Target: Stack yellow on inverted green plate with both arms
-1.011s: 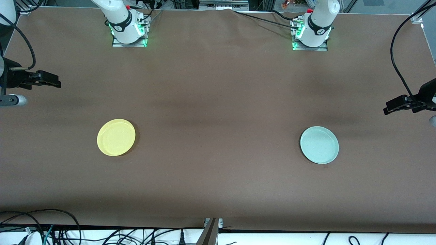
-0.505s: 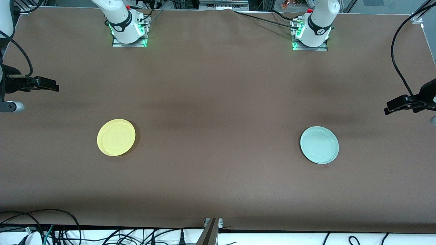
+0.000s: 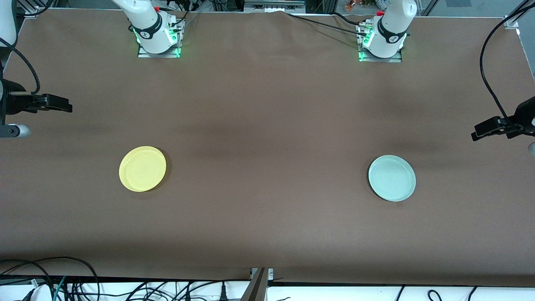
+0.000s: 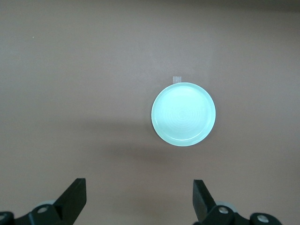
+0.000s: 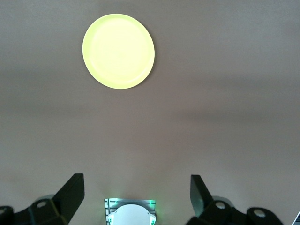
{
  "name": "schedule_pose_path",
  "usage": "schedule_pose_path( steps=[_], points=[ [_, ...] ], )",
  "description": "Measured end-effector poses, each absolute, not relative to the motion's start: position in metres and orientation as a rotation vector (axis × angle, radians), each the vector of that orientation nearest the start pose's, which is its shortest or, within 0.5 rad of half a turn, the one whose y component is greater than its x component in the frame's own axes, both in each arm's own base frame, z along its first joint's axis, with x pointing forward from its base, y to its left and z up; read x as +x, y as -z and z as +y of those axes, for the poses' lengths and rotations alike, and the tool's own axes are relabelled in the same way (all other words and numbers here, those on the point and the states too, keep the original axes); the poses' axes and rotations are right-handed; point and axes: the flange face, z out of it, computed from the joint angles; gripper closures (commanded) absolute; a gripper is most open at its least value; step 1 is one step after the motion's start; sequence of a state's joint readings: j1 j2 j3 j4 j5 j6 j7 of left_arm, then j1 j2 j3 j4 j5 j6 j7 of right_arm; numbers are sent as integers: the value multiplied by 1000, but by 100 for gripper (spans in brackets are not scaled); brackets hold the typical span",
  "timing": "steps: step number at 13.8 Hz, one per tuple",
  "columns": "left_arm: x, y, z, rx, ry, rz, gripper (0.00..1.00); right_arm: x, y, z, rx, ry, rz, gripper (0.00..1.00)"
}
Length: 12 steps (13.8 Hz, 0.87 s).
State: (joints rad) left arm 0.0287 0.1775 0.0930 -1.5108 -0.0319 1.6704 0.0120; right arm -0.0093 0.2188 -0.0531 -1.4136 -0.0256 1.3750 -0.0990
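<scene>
A: Left gripper (image 4: pixel 139 199)?
B: Up in the air over the bare desk (image 3: pixel 267 125) at the left arm's end, jaws spread wide, nothing in them. Green plate (image 3: pixel 392 178) lies rim-up on the desk, well apart from it.

A: Right gripper (image 5: pixel 136 194)?
B: Same at the right arm's end: aloft, jaws wide, empty. Yellow plate (image 3: pixel 142 168) lies rim-up, well apart from the green plate, about level with it from the front camera.

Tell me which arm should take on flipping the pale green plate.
Left, probably. The round pale mint-green plate lies rim-up toward the left arm's end; the open left gripper hangs nearby. The open right gripper waits at the other end, near the round yellow plate.
</scene>
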Motion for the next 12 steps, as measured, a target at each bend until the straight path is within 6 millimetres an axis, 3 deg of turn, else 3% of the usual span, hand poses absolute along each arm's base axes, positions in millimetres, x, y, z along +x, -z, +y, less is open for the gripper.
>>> schedule_pose_path(
  steps=[4,7,10,12],
  points=[
    [610,-557,67,-3152,-34,-201,0,594,-556,-37,-3131,-410,-54,0],
    [606,-541,62,-3152,-177,-190,0,595,-554,-37,-3130,-416,-54,0],
    [611,-497,41,-3137,-315,-217,0,596,-552,-37,-3130,-420,-49,0],
    [620,-447,37,-3132,-316,-236,0,596,-551,-37,-3130,-422,-48,0]
  ],
)
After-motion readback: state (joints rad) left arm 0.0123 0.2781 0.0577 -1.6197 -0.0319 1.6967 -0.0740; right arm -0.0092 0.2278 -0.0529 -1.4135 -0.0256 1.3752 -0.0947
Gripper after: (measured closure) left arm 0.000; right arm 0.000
